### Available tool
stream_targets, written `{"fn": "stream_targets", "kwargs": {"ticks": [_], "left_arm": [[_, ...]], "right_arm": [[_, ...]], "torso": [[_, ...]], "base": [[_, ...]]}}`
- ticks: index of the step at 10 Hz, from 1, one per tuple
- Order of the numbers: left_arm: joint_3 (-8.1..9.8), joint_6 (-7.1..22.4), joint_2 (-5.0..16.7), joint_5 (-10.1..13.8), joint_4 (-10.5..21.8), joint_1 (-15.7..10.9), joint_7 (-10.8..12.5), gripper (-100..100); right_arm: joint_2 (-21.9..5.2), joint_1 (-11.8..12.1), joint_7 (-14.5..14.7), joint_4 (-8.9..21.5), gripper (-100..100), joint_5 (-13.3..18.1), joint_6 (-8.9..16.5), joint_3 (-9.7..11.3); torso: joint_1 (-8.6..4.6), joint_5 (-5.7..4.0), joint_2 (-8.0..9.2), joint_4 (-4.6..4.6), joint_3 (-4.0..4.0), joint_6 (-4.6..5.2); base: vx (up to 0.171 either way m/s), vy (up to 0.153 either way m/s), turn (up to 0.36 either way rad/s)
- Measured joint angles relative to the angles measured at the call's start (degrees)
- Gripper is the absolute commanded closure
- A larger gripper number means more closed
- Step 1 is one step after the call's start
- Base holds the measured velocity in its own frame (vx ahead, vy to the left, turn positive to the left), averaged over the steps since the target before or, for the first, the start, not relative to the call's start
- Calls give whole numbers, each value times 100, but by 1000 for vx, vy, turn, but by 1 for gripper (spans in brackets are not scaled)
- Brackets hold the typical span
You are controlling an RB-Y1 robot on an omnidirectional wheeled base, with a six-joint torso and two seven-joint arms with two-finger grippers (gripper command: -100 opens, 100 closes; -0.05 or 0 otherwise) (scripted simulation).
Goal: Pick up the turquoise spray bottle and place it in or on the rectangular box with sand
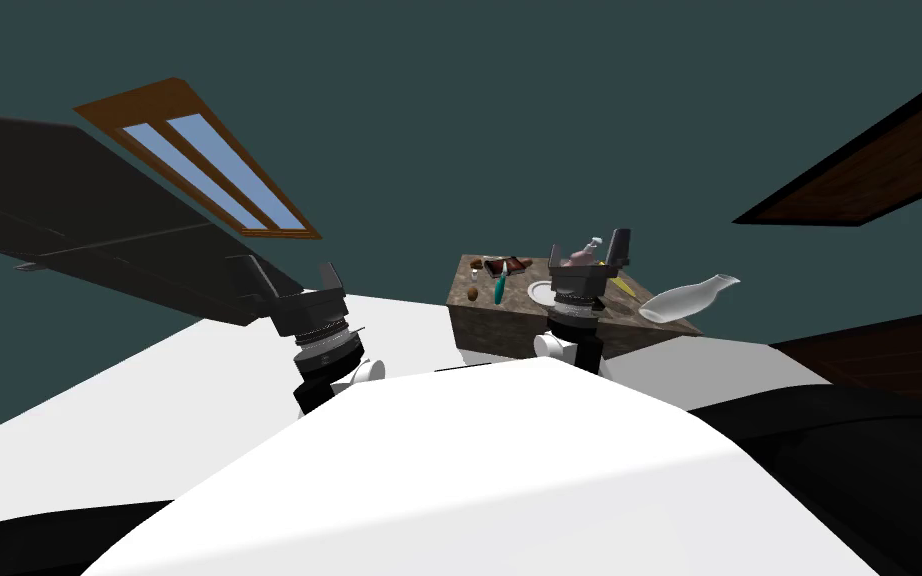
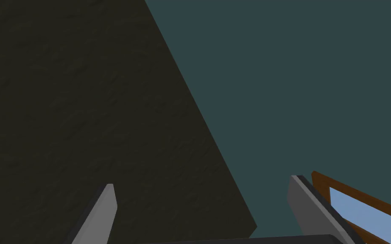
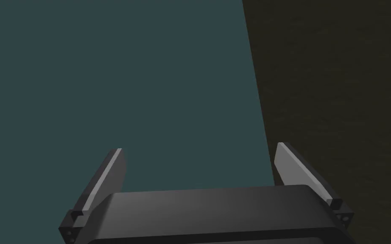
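Note:
In the head view a slim turquoise spray bottle (image 1: 499, 289) with a pale top stands on a small brown stone-topped table (image 1: 479, 312) ahead of me. My right gripper (image 1: 589, 246) is raised in front of the table's right half, to the right of the bottle and apart from it. Its fingers stand open and hold nothing, as the right wrist view confirms (image 3: 201, 147). My left gripper (image 1: 289, 268) is raised well to the left of the table, open and empty (image 2: 203, 182).
On the table there are also a white plate (image 1: 540, 292), a large white bottle (image 1: 689, 298) standing at the right edge, a pinkish object (image 1: 583, 257), dark brown items (image 1: 508, 265) and a yellow piece (image 1: 624, 286). A dark slab (image 1: 99, 240) lies to my left.

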Motion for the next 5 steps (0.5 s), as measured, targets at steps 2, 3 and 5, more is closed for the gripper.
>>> {"fn": "stream_targets", "kwargs": {"ticks": [2, 3, 5], "left_arm": [[0, 0, 0, 0, 0, 0, 0, 0], [0, 0, 0, 0, 0, 0, 0, 0], [0, 0, 0, 0, 0, 0, 0, 0]], "right_arm": [[-217, 21, 48, 121, -100, 101, 59, -24], [-304, 25, 92, 192, -100, 170, 107, -25], [-519, 50, 130, 400, -100, 285, 186, -116]], "torso": [[15, 3, -1, 0, -1, 0], [19, 4, -1, 0, 0, 0], [19, 4, -1, 0, -1, 0]], "base": [[2, 52, -17], [-2, 59, -13], [1, 58, -14]]}}
